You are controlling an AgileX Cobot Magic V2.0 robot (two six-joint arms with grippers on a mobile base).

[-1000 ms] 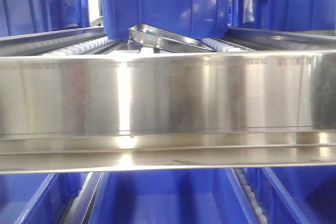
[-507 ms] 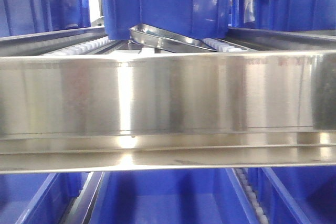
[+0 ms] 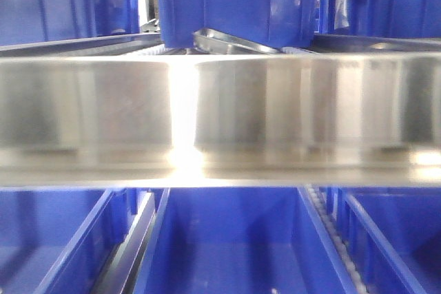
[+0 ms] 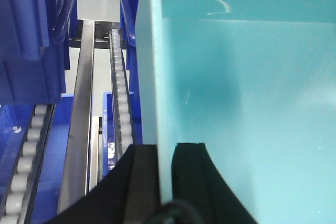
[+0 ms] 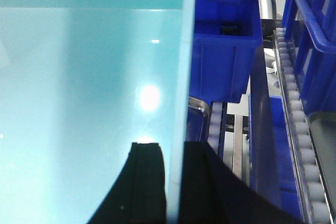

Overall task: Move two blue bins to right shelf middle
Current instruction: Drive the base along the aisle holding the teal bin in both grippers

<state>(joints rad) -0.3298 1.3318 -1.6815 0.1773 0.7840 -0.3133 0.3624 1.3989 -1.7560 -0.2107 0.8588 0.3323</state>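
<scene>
Both wrist views show one bin whose inside looks pale teal in this light. My left gripper (image 4: 165, 148) is shut on the bin's left wall (image 4: 152, 77), one finger inside and one outside. My right gripper (image 5: 176, 144) is shut on its right wall (image 5: 185, 77) in the same way. The bin's inside fills about the right half of the left wrist view (image 4: 247, 103) and the left half of the right wrist view (image 5: 79, 77). In the front view a blue bin (image 3: 231, 239) lies low in the middle; I cannot tell whether it is the held one. Neither gripper shows in the front view.
A wide steel shelf beam (image 3: 275, 115) crosses the front view. Blue bins stand above it (image 3: 234, 5), (image 3: 62, 5), (image 3: 386, 1) and below at both sides. Roller tracks (image 4: 119, 87), (image 5: 294, 103), a steel rail (image 4: 81, 103) and more blue bins (image 4: 26, 35), (image 5: 226, 51) flank the held bin.
The front view has shifted: the steel beam now sits higher and looks narrower, the upper bins have slid right and up, and more of the lower bins shows.
</scene>
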